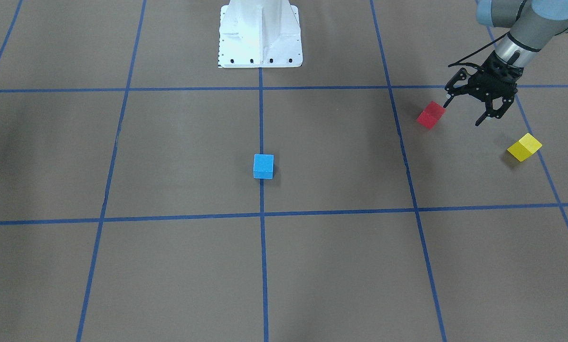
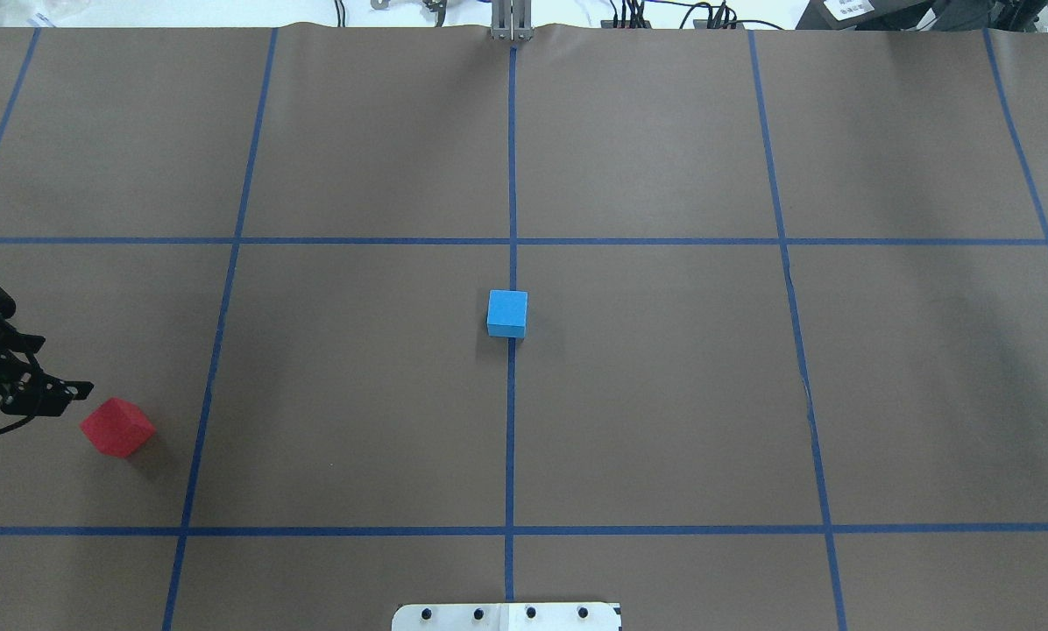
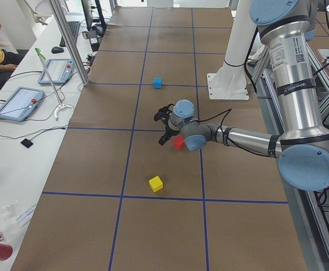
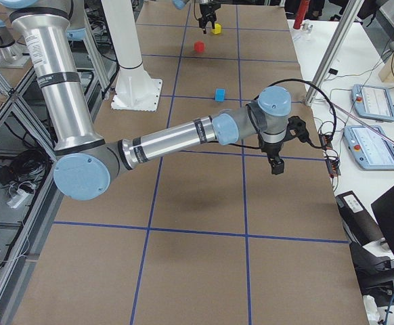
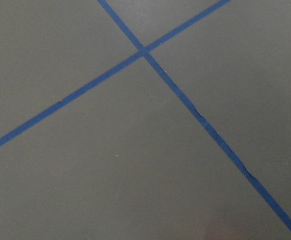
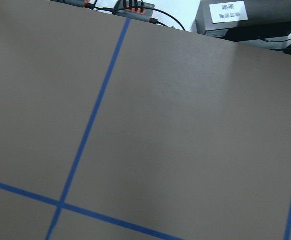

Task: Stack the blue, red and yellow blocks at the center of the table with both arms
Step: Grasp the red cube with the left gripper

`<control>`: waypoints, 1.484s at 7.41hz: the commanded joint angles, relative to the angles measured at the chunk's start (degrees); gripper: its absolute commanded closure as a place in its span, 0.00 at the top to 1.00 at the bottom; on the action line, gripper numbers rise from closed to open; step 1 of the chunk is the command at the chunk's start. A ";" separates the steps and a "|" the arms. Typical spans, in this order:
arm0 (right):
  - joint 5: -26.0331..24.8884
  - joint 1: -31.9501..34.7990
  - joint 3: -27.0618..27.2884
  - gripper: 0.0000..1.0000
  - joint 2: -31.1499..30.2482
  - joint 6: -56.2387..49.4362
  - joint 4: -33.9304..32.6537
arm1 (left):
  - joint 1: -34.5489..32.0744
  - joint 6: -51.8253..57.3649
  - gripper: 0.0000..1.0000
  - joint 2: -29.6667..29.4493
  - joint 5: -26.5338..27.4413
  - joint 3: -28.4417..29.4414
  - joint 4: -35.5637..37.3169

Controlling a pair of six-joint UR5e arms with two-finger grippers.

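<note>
The blue block sits on the centre line of the table, also in the overhead view. The red block lies on the robot's left side. The yellow block lies farther out, outside the overhead view. My left gripper is open and empty, tilted, just beside the red block, with one fingertip near the block's top corner. My right gripper shows only in the exterior right view, high over the table past the blue block; it is open.
The white robot base stands at the table's robot side. Blue tape lines divide the brown table cover into squares. Both wrist views show mostly brown cover and tape. Tablets and cables lie beyond the far edge.
</note>
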 commanded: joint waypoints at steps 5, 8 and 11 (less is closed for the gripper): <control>-0.29 0.34 0.02 1.00 -0.86 -0.53 0.22 | 8.92 -2.07 0.99 0.36 4.23 2.28 -1.12; -0.47 0.34 0.02 1.00 -0.95 -0.53 0.22 | 9.63 -2.33 0.56 -0.17 4.23 2.73 -1.12; -0.56 0.34 -0.07 1.00 -1.13 -0.53 0.22 | 9.54 -5.30 0.00 -2.88 3.62 1.59 -1.21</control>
